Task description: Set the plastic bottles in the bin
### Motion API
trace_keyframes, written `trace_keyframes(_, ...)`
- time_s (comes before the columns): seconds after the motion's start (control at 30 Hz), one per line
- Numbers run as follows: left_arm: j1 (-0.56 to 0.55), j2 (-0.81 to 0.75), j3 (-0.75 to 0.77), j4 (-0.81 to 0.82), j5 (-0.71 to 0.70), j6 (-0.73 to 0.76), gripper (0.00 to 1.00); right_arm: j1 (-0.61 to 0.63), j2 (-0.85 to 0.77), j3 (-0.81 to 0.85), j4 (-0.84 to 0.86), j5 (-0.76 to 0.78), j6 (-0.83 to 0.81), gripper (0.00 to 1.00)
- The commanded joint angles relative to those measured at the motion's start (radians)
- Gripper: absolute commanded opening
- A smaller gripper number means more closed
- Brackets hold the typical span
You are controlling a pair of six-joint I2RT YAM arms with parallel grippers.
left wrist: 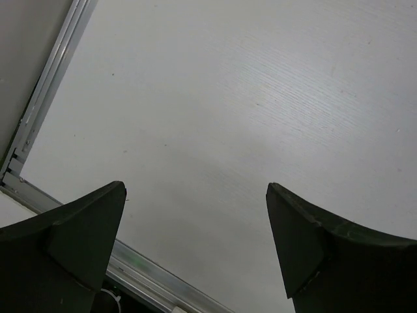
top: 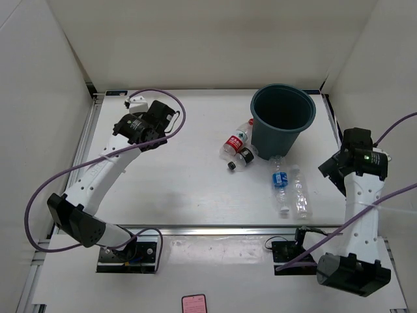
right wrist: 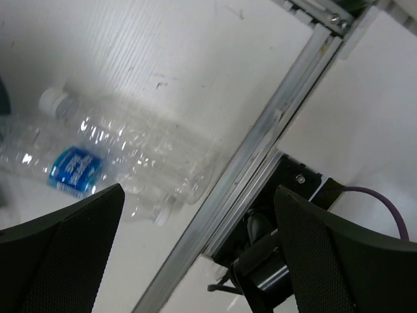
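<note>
Teal bin [top: 283, 117] upright near table [top: 176, 189] far-right corner. Outside it: red-label bottle [top: 233, 145] and dark-label bottle [top: 245, 156] at its left base, blue-label bottle [top: 280, 184] and unlabelled bottle [top: 300, 193] side by side nearer the near edge. Left gripper [left wrist: 195, 189] and right gripper [right wrist: 199, 190]: jaws spread, empty.

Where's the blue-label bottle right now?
In the top view the blue-label bottle lies flat on the right side of the table, just on the near side of the bin, alongside an unlabelled clear bottle to its right.
</note>
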Motion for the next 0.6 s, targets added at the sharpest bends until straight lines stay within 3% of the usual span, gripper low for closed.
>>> trace_keyframes(0.0, 0.000, -0.045, 0.007, 0.015, 0.027, 0.071, 1.00, 0.002, -0.048, -0.037, 0.021, -0.165, -0.117, 0.99)
trace_keyframes(0.13, 0.000, -0.083, -0.050, 0.167, 0.201, 0.215, 1.00, 0.023, -0.039, -0.060, 0.073, -0.277, -0.187, 0.99)
trace_keyframes(0.3, 0.000, -0.073, -0.075, 0.221, 0.372, 0.226, 1.00, 0.024, 0.073, -0.108, 0.114, -0.336, -0.230, 0.99)
trace_keyframes(0.47, 0.000, -0.053, -0.096, 0.244, 0.443, 0.215, 1.00, 0.024, 0.258, -0.086, 0.138, -0.319, -0.230, 0.99)
trace_keyframes(0.57, 0.000, -0.030, -0.096, 0.244, 0.455, 0.228, 1.00, 0.024, 0.289, -0.105, 0.172, -0.319, -0.230, 0.99)
